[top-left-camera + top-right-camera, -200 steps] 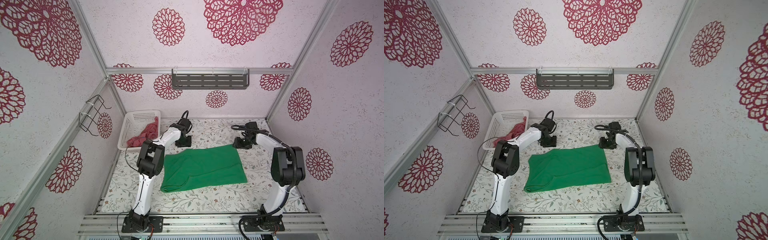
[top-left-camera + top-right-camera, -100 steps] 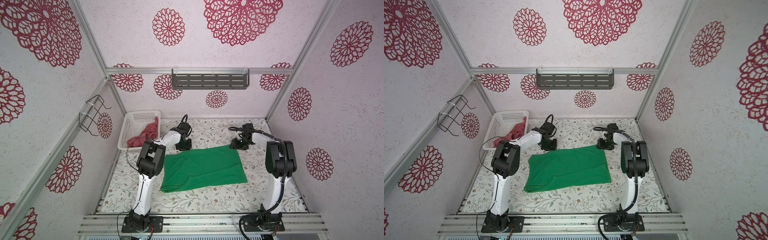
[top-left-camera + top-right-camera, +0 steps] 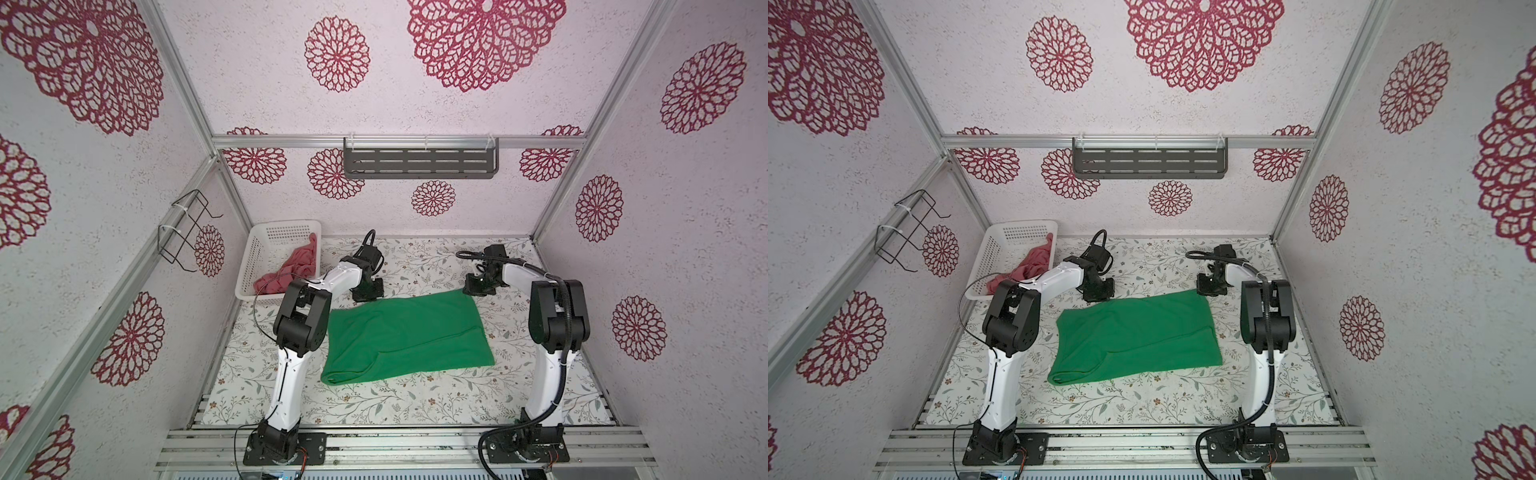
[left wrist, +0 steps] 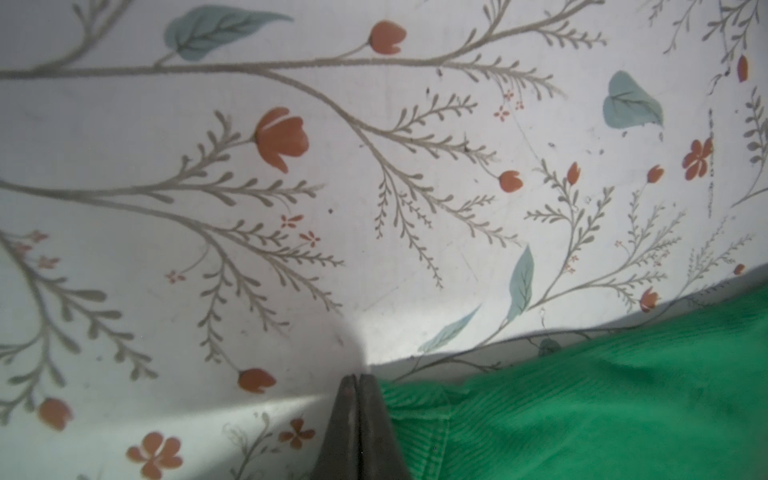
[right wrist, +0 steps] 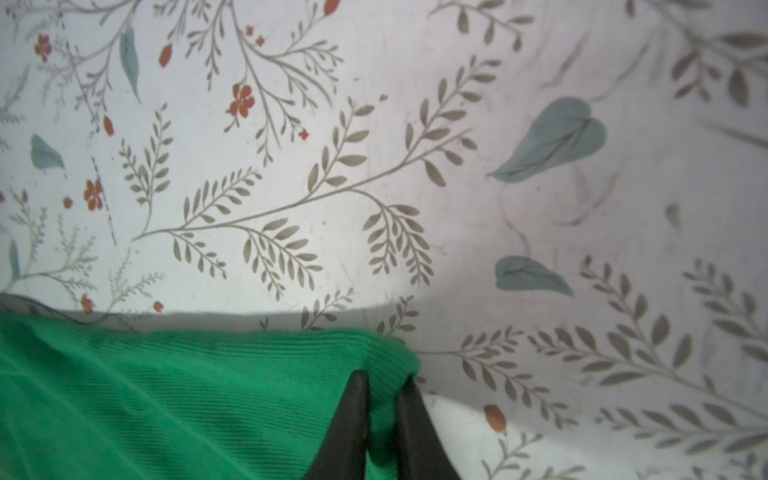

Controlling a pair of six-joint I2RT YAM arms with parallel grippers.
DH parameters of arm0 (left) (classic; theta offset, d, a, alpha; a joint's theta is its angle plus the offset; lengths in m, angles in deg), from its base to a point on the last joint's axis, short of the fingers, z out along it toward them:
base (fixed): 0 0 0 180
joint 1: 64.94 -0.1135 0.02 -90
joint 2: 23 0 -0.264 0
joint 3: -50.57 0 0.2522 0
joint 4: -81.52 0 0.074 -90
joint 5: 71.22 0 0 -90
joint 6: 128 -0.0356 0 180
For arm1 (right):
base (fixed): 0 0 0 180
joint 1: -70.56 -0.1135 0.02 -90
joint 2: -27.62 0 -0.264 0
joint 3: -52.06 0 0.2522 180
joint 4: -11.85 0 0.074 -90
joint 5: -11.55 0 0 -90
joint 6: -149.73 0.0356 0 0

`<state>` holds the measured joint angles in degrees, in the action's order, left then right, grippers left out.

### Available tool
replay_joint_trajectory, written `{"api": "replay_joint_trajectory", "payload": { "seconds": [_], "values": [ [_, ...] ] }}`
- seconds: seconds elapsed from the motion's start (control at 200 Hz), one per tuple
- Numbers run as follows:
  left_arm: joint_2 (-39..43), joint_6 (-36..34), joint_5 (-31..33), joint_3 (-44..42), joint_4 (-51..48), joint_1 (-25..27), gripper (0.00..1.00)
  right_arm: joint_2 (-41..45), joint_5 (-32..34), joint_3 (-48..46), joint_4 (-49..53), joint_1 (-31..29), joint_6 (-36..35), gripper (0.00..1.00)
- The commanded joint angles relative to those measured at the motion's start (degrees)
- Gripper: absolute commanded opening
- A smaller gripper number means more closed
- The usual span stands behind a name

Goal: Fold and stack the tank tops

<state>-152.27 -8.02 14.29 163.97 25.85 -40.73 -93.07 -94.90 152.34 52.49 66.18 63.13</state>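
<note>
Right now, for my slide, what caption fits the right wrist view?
Right gripper closing on a corner of the bright green ribbed tank top lying on the floral-printed table cover.

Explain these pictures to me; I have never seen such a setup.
Two white robot arms stand at a flower-printed table, each ending in a two-fingered gripper. Two pictures look down from above; two come from cameras on the arms' wrists. A green tank top lies spread on the table; a pink tank top sits in the white basket. The right gripper is closing on a far corner of the green top. The left gripper is shut at the other far corner; whether it caught cloth I cannot tell.
</note>
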Motion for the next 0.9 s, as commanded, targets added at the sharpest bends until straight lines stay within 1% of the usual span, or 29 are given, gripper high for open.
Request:
{"api": "replay_joint_trajectory", "payload": {
  "seconds": [0.0, 0.035, 0.26, 0.47, 0.675, 0.771, 0.791, 0.896],
  "values": [
    [3.02, -1.18, 0.86, 1.02, 0.07, 0.08, 0.00, 2.76, -0.28, 1.63, 0.36, 0.08, -0.45, 0.03],
    [3.38, -1.15, 0.98, 0.99, 0.16, 0.09, 0.00, 3.27, -0.09, 1.63, 0.37, 0.08, -0.62, 0.00],
    [6.98, -0.71, 1.57, -0.84, 1.92, 0.15, 0.00, 7.45, 1.55, -0.28, 0.49, 0.08, -1.81, 0.00],
    [10.33, -0.80, 4.54, -3.73, 4.18, 0.60, 0.00, 12.40, 1.85, -4.86, -1.97, 0.08, -1.55, 0.00],
    [14.41, -0.06, 8.54, -9.59, 6.51, 2.08, 0.00, 19.72, 2.89, -12.75, -5.05, 0.11, -1.81, 0.00],
    [16.16, 0.78, 10.75, -13.45, 8.25, 3.55, 0.00, 23.43, 3.43, -16.95, -6.36, 0.10, -1.82, 0.00],
    [18.39, 0.94, 11.27, -14.27, 8.54, 3.87, 0.00, 24.01, 3.56, -17.84, -6.54, 0.14, -1.82, 0.00],
    [20.88, 2.31, 14.62, -17.89, 9.45, 5.92, 0.00, 27.97, 3.95, -22.22, -7.33, 0.10, -1.56, 0.00]
  ]
}}
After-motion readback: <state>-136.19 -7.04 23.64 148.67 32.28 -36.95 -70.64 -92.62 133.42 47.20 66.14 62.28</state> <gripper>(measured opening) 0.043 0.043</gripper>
